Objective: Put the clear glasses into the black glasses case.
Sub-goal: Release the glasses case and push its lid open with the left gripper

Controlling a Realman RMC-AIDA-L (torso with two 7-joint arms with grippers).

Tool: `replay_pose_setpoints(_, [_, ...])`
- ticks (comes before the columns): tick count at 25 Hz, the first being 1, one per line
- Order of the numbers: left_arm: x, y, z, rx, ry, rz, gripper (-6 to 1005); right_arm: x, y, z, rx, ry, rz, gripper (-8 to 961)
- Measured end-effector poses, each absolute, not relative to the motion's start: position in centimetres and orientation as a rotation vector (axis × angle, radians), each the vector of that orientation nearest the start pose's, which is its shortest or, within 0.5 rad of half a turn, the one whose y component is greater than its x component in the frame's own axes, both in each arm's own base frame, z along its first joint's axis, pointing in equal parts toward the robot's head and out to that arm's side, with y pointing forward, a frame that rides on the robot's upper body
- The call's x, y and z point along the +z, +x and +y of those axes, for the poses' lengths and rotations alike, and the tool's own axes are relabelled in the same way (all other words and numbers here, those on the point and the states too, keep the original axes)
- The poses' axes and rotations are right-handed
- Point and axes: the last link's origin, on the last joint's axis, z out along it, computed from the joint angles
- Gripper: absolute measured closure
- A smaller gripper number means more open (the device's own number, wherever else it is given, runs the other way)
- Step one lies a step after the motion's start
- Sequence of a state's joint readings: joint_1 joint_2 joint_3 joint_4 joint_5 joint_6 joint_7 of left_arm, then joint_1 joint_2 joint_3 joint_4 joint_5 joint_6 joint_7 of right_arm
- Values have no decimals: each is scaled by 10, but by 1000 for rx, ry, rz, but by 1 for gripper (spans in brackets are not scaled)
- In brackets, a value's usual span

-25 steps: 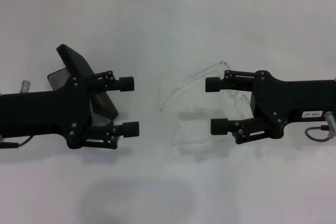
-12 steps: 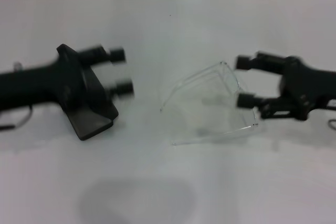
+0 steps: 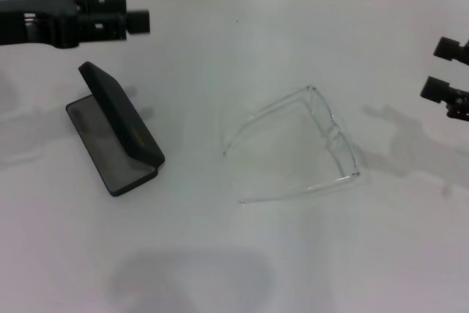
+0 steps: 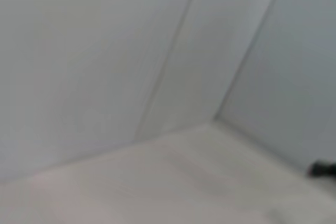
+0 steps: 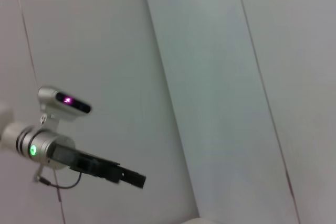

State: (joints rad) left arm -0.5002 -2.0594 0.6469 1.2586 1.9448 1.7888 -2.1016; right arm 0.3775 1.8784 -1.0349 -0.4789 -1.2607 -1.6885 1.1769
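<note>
**Here, glasses and case lie apart on the counter, both arms raised away**

Now the clear glasses (image 3: pixel 322 144) lie on the white counter (image 3: pixel 220 254), arms unfolded and pointing toward the robot's left, the lens on the right side. Well apart from them, to the left, sits the black glasses case (image 3: pixel 117 133), open, its lid standing tilted over the grey-lined base. Nothing is inside the case.

The left pincer (image 3: pixel 135 21) is at the far left edge of the counter near the wall, beyond the case and touching nothing; seen side-on, its fingers are spread. The right pincer (image 3: pixel 445 70) is at the right edge, well clear of the glasses, its two fingertips apart and empty. The right wrist view shows the left arm (image 5: pixel 79 156) against the wall panels (image 5: pixel 210 77).
</note>
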Motion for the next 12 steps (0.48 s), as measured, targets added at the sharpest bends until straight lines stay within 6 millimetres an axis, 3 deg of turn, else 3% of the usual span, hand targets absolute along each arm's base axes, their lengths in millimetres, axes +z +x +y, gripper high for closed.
replay_pose_setpoints(3, [111,-191,343,-397,-2607,-966,209,66,284,300,1145,-2464,445,70])
replay_pose_setpoints(6, [108,-179,346,-109,-2595,-855,247,63,286,298,1142,-2456,449,70])
replay_pose_setpoints(9, [110,-175,349,26,-2561,-750,275,61,286,297,1145,-2454,449,71])
replay_pose_setpoints(12, [113,-178,351,59,-2539,-758,298,60,286,296,1148,-2453,449,71])
